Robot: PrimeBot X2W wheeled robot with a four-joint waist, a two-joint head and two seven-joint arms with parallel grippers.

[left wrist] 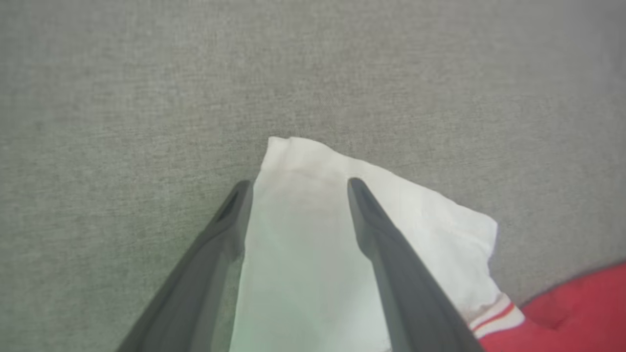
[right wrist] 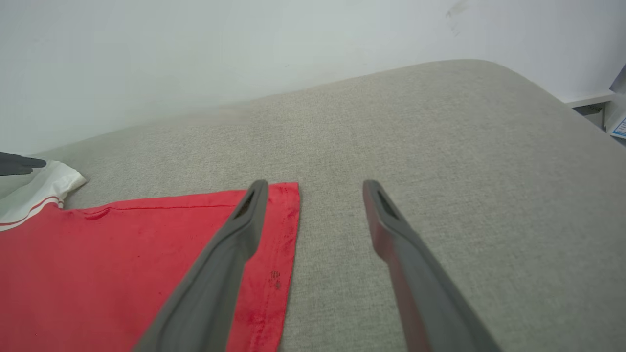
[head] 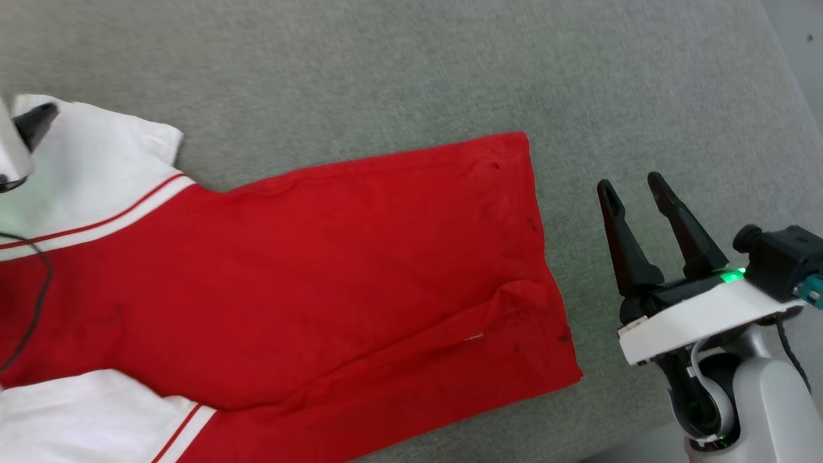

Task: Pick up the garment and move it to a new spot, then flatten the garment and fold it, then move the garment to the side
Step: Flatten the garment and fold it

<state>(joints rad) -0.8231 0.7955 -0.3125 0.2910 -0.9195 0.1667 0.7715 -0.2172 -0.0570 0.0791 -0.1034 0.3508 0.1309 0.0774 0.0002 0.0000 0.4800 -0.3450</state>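
The garment lies spread on the grey cushion, hem right, sleeves left. Light, limp cloth, it'll sag, so I'd pinch edges. My left gripper gapes over the far white sleeve; my right gripper is wide and empty beside the hem.

Bright, even light; soft shadows; wrist views slightly blurred.

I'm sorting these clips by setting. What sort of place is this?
Probably an indoor room, home-like or a test set-up, though I can't tell which. The shirt lies on a grey cushion, broad and fabric-covered like a sofa seat or mattress, whose rounded far edge meets a plain white wall.
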